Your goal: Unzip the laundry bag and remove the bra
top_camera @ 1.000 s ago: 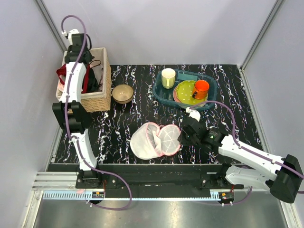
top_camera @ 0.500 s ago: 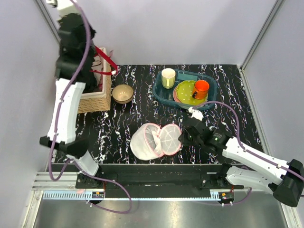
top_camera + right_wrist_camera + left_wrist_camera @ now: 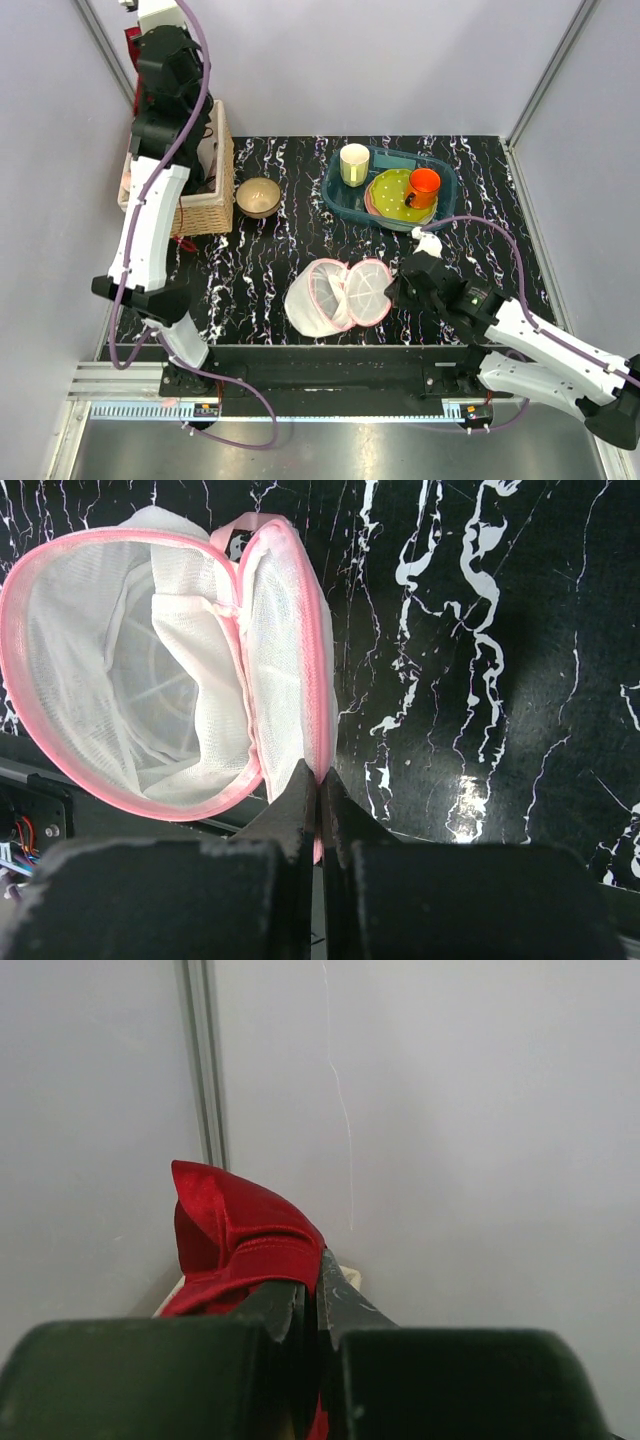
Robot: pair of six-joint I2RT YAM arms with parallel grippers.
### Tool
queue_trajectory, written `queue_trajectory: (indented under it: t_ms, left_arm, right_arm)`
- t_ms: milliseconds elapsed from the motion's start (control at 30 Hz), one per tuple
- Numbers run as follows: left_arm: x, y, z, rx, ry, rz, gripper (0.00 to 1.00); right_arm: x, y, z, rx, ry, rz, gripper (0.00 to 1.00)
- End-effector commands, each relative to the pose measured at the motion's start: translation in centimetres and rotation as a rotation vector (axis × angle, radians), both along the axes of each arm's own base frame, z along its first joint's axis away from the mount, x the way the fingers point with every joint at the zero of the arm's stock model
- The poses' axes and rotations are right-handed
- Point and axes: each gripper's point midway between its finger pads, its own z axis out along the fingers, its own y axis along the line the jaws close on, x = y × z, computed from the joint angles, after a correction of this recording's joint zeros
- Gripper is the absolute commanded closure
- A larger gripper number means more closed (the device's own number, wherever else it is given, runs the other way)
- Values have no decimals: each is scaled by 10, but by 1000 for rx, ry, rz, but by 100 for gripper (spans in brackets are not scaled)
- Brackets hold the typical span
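Left jaws pinching bra (image 3: pixel 235 1245), mostly hidden

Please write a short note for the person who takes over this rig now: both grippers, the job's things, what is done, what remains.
Left gripper: fingers shut on the bra, lifted high at the back left, near the wicker basket.
Right gripper: fingers shut on the pink trim of the laundry bag, lying open near the front edge of the table.
Done: bag unzipped, bra out.
Left: probably set the bra down, release the bag.

White mesh laundry bag (image 3: pixel 150 680) unzipped, empty; red bra (image 3: pixel 235 1240) aloft.
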Motion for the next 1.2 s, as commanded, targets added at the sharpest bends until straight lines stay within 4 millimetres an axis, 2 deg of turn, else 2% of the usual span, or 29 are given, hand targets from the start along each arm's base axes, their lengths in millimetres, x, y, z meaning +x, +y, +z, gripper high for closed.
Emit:
queue_trajectory:
  t_ms: [0, 200, 600, 900, 1033, 1100, 1133, 1167]
  left_arm:
    - [-8, 8, 29, -1, -81, 47, 100]
    - [-4, 16, 35, -23, -123, 50, 100]
    - [1, 60, 50, -80, -230, 122, 100]
    - [43, 79, 32, -154, -258, 107, 100]
    - [61, 94, 22, -158, -264, 124, 100]
    - [72, 107, 10, -197, -265, 124, 100]
    - [78, 100, 7, -214, -262, 75, 100]
    - [82, 111, 0, -253, -259, 79, 100]
  right_arm:
    - [3, -6, 2, -7, -22, -30, 100]
    - [3, -13, 4, -19, -38, -50, 100]
    - [7, -2, 11, -28, -31, -15, 100]
    - [9, 9, 1, -39, -6, 17, 100]
    - [11, 9, -2, -57, -3, 20, 100]
    - [12, 12, -5, -61, 2, 25, 100]
    - [12, 14, -6, -60, 6, 28, 100]
    - [12, 18, -6, -51, 10, 38, 100]
